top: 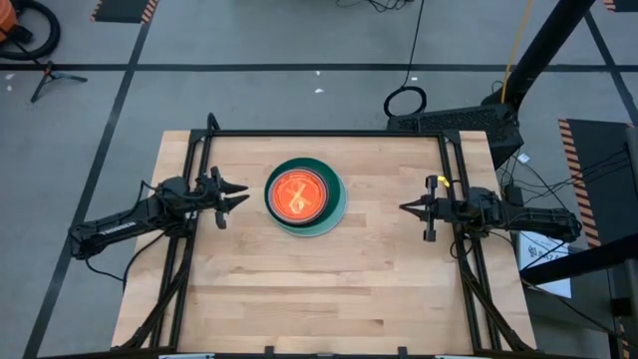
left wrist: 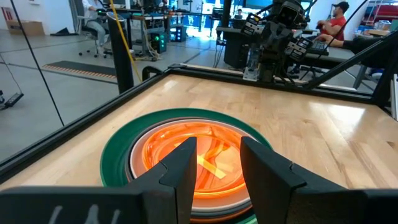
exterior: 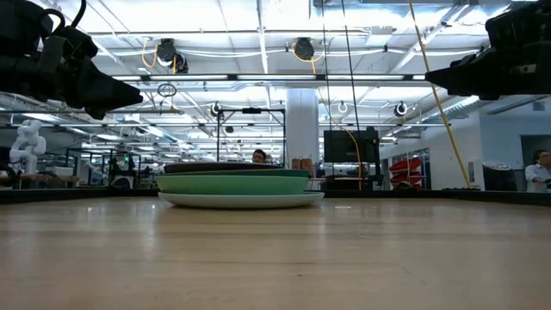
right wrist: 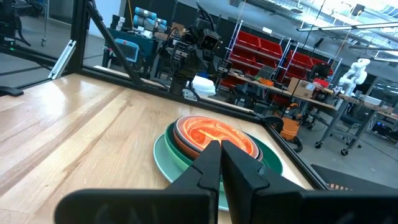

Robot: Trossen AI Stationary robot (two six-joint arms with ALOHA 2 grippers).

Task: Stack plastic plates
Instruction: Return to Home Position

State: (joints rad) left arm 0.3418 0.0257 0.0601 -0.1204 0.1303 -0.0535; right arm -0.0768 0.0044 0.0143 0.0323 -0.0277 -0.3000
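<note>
The plastic plates (top: 304, 196) form one stack in the middle of the table's far half: a pale plate at the bottom rests on the wood, green ones lie above it, and a translucent orange divided plate (left wrist: 193, 155) lies on top. My left gripper (top: 242, 196) hovers open, level, just left of the stack, touching nothing. My right gripper (top: 403, 208) hovers shut, level, well to the right of the stack. In the low view the stack (exterior: 239, 185) sits low on the tabletop, with both arms above it.
A black frame (top: 329, 134) runs along the table's far, left and right sides. Bare wood (top: 319, 289) stretches from the stack to the near edge. People and workbenches show in the room beyond the table.
</note>
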